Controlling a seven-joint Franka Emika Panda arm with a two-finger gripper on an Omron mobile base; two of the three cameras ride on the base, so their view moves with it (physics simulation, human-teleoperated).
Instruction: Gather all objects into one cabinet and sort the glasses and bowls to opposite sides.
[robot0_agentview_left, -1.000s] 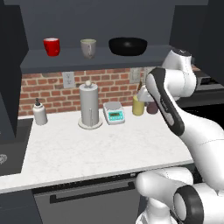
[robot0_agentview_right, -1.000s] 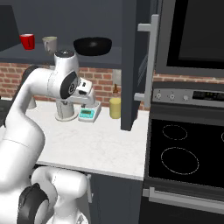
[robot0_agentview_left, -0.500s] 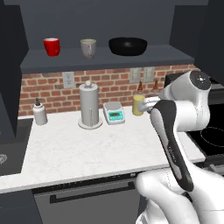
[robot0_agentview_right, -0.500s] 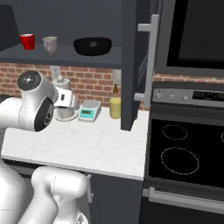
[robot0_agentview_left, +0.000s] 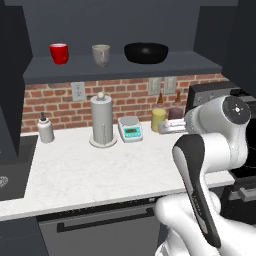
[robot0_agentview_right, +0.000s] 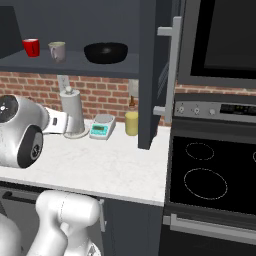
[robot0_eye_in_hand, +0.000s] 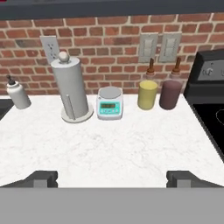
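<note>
Presently noted: gripper (robot0_eye_in_hand: 112, 177) spread wide and empty at lower frame, over the counter (robot0_eye_in_hand: 122, 144). Red cup (robot0_agentview_left: 59, 53), grey-beige mug (robot0_agentview_left: 101, 55) upper left on cabinet shelf (robot0_agentview_left: 120, 67); black bowl (robot0_agentview_left: 146, 52) upper centre, seemingly sorted apart.

A rendered home kitchen: a white marble tabletop (robot0_eye_in_hand: 109, 144) under a red brick backsplash (robot0_eye_in_hand: 109, 39), with a black stove (robot0_agentview_right: 210, 170) beside it and a dark cabinet (robot0_agentview_left: 120, 67) above.

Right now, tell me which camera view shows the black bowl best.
The left base view: the black bowl sits whole and front-on on the cabinet shelf, right of the grey-beige mug. The right base view shows it too, at a slant beside the open door.
</note>
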